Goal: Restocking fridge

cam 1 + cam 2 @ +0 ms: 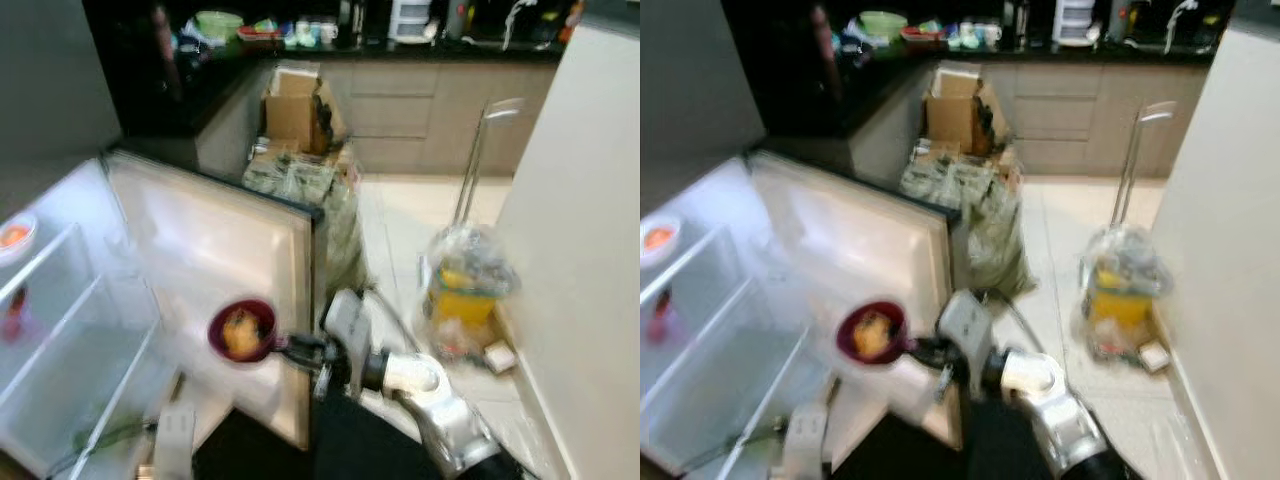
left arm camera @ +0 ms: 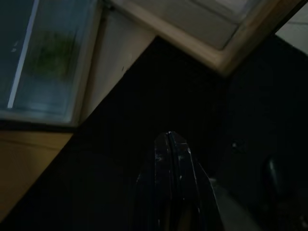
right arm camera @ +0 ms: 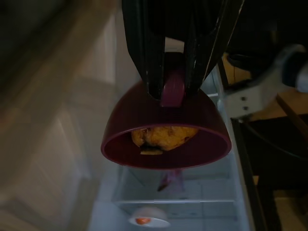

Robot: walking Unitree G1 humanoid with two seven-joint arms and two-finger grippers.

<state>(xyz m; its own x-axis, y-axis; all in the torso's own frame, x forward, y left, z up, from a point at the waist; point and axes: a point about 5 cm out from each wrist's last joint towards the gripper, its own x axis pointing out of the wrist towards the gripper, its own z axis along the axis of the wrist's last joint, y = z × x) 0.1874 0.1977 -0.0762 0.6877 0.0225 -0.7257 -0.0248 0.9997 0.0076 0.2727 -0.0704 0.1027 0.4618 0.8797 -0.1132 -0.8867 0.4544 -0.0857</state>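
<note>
My right gripper [image 1: 283,347] is shut on the rim tab of a maroon bowl [image 1: 241,331] holding yellow-orange food [image 3: 163,136]. It holds the bowl in front of the open fridge door [image 1: 225,250], near the door's edge. The bowl [image 3: 166,134] hangs from the black fingers [image 3: 147,57] in the right wrist view, with fridge shelves beyond. The open fridge [image 1: 70,350] with clear shelves and bins is at the left. My left gripper [image 2: 169,144] hangs low over my black table top, fingers pressed together and empty.
A white dish with something orange [image 1: 14,236] sits on a fridge shelf at far left. Beyond the door stand cardboard boxes [image 1: 300,105] and bagged goods [image 1: 330,200]. A trolley with a plastic bag [image 1: 466,280] stands by the white wall at right.
</note>
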